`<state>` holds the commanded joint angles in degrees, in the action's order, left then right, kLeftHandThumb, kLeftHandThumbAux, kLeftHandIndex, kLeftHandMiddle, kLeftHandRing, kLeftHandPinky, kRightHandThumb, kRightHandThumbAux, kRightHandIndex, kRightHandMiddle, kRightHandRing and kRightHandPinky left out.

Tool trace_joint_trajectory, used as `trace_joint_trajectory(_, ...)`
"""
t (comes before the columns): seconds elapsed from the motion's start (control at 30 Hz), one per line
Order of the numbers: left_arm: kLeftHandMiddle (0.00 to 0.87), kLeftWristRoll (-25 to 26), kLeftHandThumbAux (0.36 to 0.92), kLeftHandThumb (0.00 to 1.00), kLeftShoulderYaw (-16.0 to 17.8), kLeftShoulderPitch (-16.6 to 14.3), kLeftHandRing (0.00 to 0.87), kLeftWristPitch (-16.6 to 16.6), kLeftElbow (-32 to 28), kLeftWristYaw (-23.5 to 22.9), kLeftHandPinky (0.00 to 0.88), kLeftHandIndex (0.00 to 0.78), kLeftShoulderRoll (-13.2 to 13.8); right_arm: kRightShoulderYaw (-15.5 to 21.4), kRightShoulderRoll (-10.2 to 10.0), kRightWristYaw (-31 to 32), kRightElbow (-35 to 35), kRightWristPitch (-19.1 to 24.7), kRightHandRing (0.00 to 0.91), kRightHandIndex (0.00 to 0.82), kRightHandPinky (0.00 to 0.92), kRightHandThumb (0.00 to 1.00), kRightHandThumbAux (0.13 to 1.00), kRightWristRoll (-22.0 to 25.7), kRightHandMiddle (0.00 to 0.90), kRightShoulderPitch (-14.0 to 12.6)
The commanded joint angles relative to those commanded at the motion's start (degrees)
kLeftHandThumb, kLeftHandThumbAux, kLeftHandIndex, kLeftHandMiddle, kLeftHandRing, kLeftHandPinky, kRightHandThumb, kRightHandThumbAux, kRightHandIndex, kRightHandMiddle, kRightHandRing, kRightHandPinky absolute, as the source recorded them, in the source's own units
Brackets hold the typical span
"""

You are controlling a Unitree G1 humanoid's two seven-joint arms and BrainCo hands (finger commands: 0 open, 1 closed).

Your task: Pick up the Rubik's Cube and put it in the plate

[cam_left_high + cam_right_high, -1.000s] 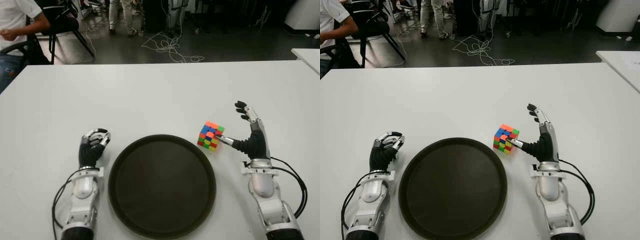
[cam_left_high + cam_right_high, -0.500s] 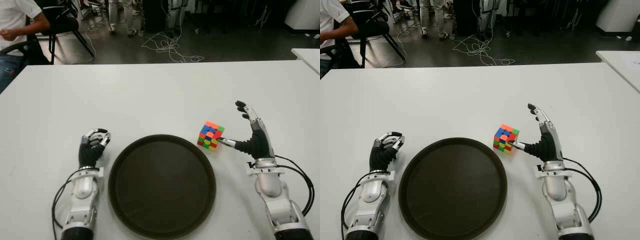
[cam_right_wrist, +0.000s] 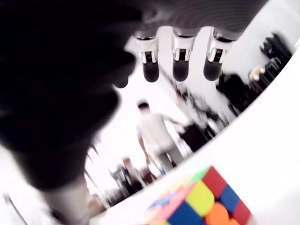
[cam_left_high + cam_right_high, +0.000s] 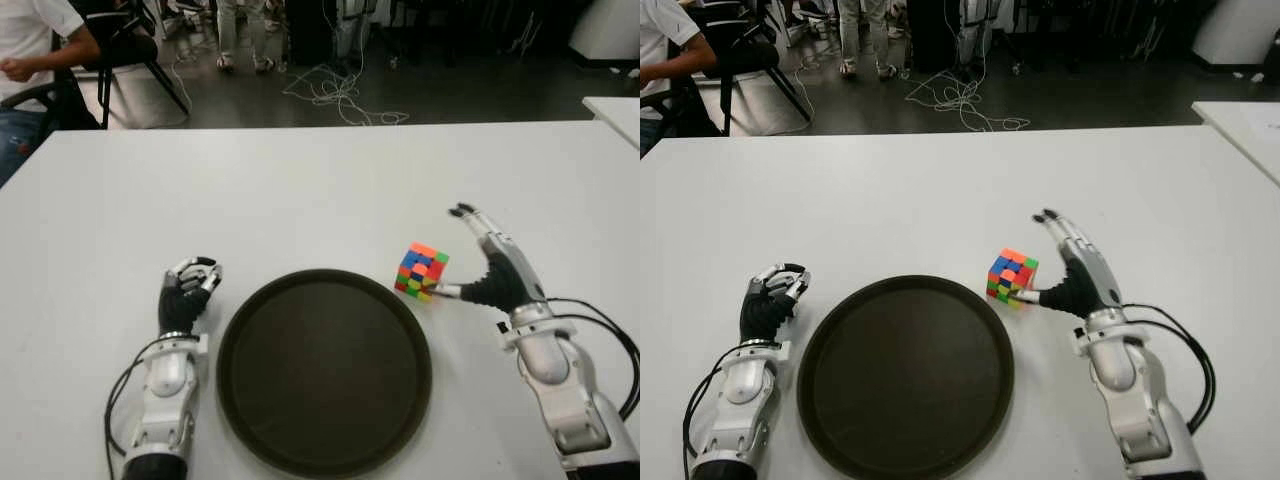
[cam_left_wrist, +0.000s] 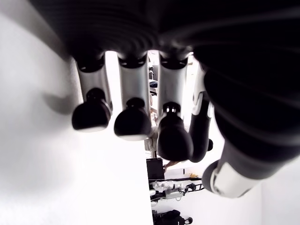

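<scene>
The right hand (image 4: pixel 492 272) now tilts its spread fingers (image 4: pixel 478 222) toward the cube (image 4: pixel 421 271) instead of standing upright beside it, thumb tip low at the cube's near corner.

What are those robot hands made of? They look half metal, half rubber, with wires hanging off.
Both look alike. The left hand and right hand have black palms and slim silver fingers ending in rounded black fingertips. Behind each sits a glossy silver-white forearm shell with a pale band at the wrist, and thin black cables loop loosely alongside over the white table.
</scene>
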<state>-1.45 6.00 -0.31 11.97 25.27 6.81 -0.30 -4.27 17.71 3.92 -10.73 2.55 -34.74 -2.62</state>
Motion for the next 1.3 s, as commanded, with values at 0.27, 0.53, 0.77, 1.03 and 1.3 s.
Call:
trace_joint_trajectory(0.27,0.806,0.28,0.708,0.704,-0.16,0.33,0.826,-1.35,-1.21,0.28,0.806,0.443,-0.54,-3.14,1.99,8.82,-6.27,9.43,0.0,0.0,0.0,0.0,0.727,-5.75,0.0,2.16)
trace_joint_trajectory(0.53,0.811,-0.55,0.707,0.705,-0.58,0.29,0.828,-1.75,-0.99,1.33,0.811,0.443,-0.43,-5.86,4.27,14.02,-6.62,13.42,0.0,0.0,0.0,0.0,0.711,-9.35,0.0,6.01)
trace_joint_trajectory(0.77,0.811,0.2,0.707,0.705,-0.41,0.33,0.831,-1.53,-0.93,1.57,0.817,0.444,-0.82,-7.12,5.04,14.33,-5.74,13.26,0.0,0.0,0.0,0.0,0.727,-9.81,0.0,8.05)
trace_joint_trajectory(1.03,0.812,0.79,0.707,0.705,-0.18,0.51,0.832,-0.91,-0.88,1.59,0.815,0.443,-1.37,-7.72,5.01,14.16,-4.68,12.46,0.0,0.0,0.0,0.0,0.737,-9.27,0.0,10.49)
trace_joint_trajectory(1.3,0.816,0.71,0.707,0.705,-0.34,0.5,0.833,-0.47,-0.63,1.18,0.814,0.443,-1.26,-9.67,4.6,14.37,-2.34,13.01,0.0,0.0,0.0,0.0,0.712,-10.2,0.0,13.2)
